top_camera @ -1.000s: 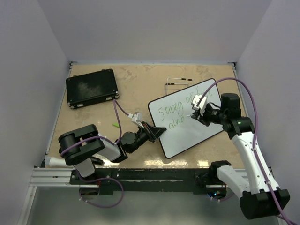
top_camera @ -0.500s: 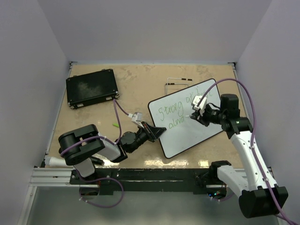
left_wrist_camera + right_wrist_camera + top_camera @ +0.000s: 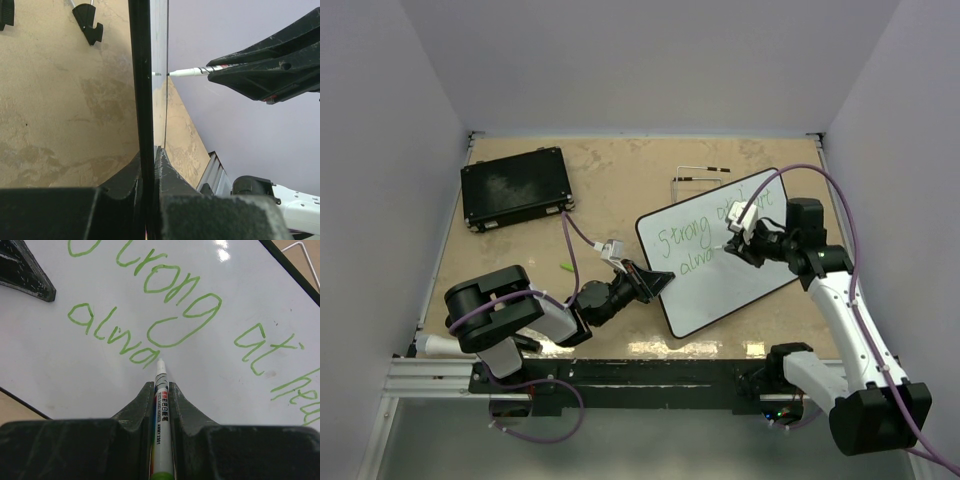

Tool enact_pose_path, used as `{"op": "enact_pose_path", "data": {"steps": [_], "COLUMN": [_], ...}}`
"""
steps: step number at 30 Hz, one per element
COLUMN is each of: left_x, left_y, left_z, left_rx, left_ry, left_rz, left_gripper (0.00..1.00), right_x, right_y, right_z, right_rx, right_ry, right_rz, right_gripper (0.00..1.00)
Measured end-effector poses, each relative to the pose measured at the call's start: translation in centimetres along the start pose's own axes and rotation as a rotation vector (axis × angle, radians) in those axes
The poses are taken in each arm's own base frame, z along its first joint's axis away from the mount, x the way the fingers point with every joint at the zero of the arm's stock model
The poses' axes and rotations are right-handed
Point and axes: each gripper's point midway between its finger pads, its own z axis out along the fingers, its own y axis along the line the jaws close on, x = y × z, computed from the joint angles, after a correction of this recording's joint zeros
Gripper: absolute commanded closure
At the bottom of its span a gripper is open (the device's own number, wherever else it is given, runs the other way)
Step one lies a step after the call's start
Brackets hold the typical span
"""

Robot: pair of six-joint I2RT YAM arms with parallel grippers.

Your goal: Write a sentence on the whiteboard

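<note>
The whiteboard (image 3: pixel 735 285) is held tilted above the table, and my left gripper (image 3: pixel 658 281) is shut on its black rim at the lower left. In the left wrist view the rim (image 3: pixel 141 75) runs edge-on between the shut jaws of my left gripper (image 3: pixel 149 160). My right gripper (image 3: pixel 733 244) is shut on a white marker (image 3: pixel 161 410). The marker's tip meets the board just right of the last stroke. The sentence (image 3: pixel 165 287) reads "Strong at heart" in green, with "alwa" (image 3: pixel 115 337) on the line below.
A flat black case (image 3: pixel 515 187) lies at the far left. A small green cap (image 3: pixel 565 266) rests near the left arm. A thin wire stand (image 3: pixel 700 175) sits behind the board. Walls close in the table on three sides.
The right arm has shifted slightly with the marker at the end of "alwa". The left arm and the board have stayed put.
</note>
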Motion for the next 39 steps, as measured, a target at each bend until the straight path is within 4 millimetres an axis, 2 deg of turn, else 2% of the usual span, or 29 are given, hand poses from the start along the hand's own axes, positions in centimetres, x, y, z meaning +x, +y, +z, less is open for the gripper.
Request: {"op": "enact_pose_path", "data": {"steps": [24, 39], "left_x": [0.0, -0.1], "left_y": [0.0, 0.1], "left_z": [0.0, 0.0], "left_rx": [0.000, -0.001], "left_ry": [0.001, 0.000], "left_rz": [-0.001, -0.003], "left_gripper": [1.00, 1.00], "right_x": [0.7, 1.7], "right_y": [-0.4, 0.4], "right_z": [0.4, 0.1], "right_rx": [0.015, -0.019], "right_ry": [0.021, 0.057], "right_rz": [0.002, -0.013], "right_gripper": [1.00, 1.00]}}
